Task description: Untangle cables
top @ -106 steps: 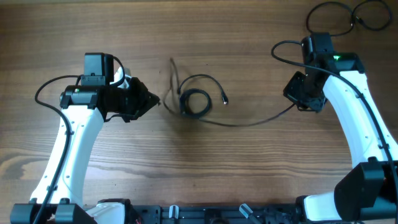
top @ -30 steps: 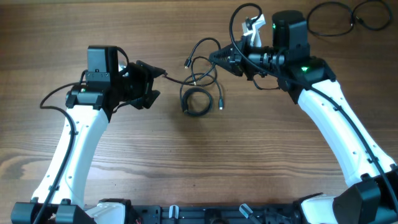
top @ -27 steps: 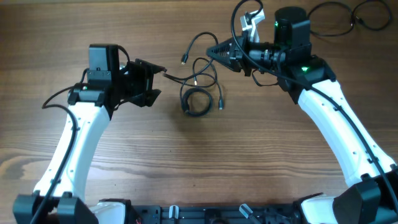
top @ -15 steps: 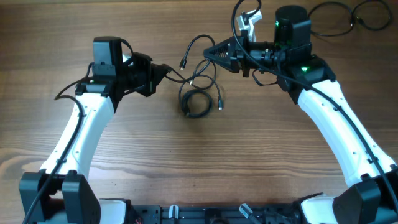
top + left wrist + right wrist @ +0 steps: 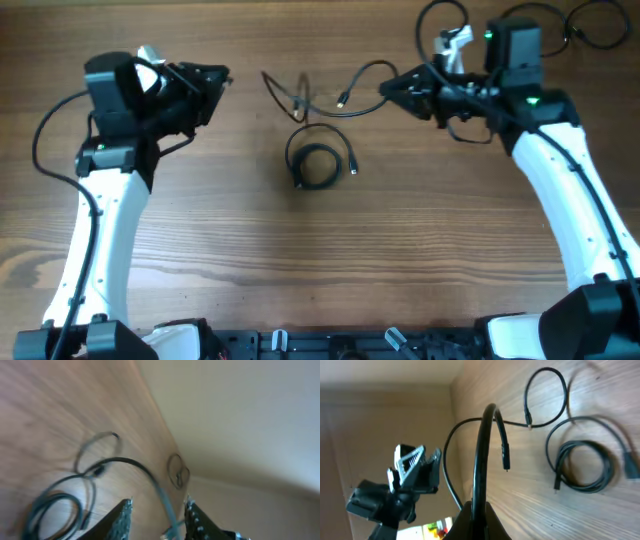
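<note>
A coiled black cable (image 5: 316, 165) lies mid-table, also in the right wrist view (image 5: 585, 467). A thin loose cable (image 5: 283, 92) curves just above it, seen too in the right wrist view (image 5: 545, 395). My right gripper (image 5: 392, 92) is shut on a thick black cable (image 5: 362, 72) and holds it lifted, its free plug end hanging left. The right wrist view shows that cable (image 5: 480, 460) clamped in the jaws (image 5: 479, 510). My left gripper (image 5: 212, 88) is open and empty, left of the cables. Its wrist view shows spread fingers (image 5: 157, 522) with blurred cables (image 5: 100, 467) beyond.
Black cable loops (image 5: 590, 25) lie at the table's far right corner behind the right arm. The left arm (image 5: 400, 485) shows in the right wrist view across the table. The wooden table (image 5: 320, 260) extends toward the front.
My left gripper has drawn back to the left and now stands open, apart from the cables. My right gripper has moved right, pulling the thick cable away from the coil.
</note>
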Controlling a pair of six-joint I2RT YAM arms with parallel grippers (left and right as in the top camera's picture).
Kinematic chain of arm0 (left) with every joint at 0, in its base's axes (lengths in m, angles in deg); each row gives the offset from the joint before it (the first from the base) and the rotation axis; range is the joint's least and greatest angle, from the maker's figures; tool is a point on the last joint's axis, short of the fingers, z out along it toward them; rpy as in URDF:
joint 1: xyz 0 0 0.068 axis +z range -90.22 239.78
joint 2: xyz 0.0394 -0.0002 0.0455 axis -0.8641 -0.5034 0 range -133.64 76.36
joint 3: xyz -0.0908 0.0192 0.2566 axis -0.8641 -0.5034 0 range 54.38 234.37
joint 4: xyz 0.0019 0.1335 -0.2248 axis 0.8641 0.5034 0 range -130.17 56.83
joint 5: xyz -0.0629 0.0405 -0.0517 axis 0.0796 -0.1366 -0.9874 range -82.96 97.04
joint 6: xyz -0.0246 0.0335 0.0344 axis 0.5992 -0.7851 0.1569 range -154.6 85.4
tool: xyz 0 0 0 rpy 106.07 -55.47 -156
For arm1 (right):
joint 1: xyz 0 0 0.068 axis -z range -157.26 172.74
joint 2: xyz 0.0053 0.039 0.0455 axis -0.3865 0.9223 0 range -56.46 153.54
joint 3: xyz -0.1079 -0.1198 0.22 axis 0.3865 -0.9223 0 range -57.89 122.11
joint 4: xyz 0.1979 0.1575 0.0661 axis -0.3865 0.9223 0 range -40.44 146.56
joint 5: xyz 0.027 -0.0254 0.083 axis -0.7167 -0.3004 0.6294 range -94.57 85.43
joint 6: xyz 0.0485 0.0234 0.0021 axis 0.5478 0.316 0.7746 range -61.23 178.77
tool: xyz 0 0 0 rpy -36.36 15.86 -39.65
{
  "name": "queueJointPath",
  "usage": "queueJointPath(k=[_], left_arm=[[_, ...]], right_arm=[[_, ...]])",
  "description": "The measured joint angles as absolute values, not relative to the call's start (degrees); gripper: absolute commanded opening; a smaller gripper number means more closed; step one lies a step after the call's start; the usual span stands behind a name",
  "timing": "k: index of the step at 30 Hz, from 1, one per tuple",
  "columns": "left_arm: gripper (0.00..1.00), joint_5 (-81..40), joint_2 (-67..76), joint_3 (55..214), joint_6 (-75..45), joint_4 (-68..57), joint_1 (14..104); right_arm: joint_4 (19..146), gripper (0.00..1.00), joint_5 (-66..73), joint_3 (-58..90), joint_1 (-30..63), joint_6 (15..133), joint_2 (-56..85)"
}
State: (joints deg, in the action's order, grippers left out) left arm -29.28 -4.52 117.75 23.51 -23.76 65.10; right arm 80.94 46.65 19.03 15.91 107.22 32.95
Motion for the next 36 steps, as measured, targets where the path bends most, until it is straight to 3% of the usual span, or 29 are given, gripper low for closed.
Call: queueJointPath(k=[3, 8, 14, 19, 22, 28, 35, 36], left_arm=[[0.38, -28.84, -4.52, 117.75, 22.83, -22.04, 65.4], [0.57, -28.42, -4.52, 117.84, 21.83, -12.62, 65.4], [0.66, -25.45, -4.52, 117.81, 19.49, -8.4, 60.7], [0.59, -18.72, -4.52, 117.77, 10.22, -11.11, 51.28], [0.59, -17.39, -4.52, 117.75, 3.75, -13.43, 45.19], [0.63, -14.41, -4.52, 117.75, -6.04, -14.93, 33.19], [0.59, -3.38, -5.42, 117.75, -7.83, -16.42, 30.35], [0.52, -2.98, -6.2, 117.75, -7.94, -16.86, 30.04]], right_arm=[[81.53, 0.04, 46.74, 19.03, 16.89, 106.61, 31.79], [81.18, 0.04, 46.17, 19.03, 16.89, 108.42, 31.26], [56.7, 0.05, 57.62, 18.59, 16.92, 122.48, 31.18], [25.9, 0.05, 65.05, 18.83, 16.89, 146.93, 30.78], [14.38, 0.05, 66.19, 19.03, 16.89, 159.17, 30.52], [10.62, 0.05, 66.13, 19.03, 16.89, 172.29, 30.37], [8.77, 0.04, 63.28, 19.03, 16.89, 176.86, 30.32], [8.81, 0.05, 63.15, 19.03, 16.89, 177.03, 30.32]])
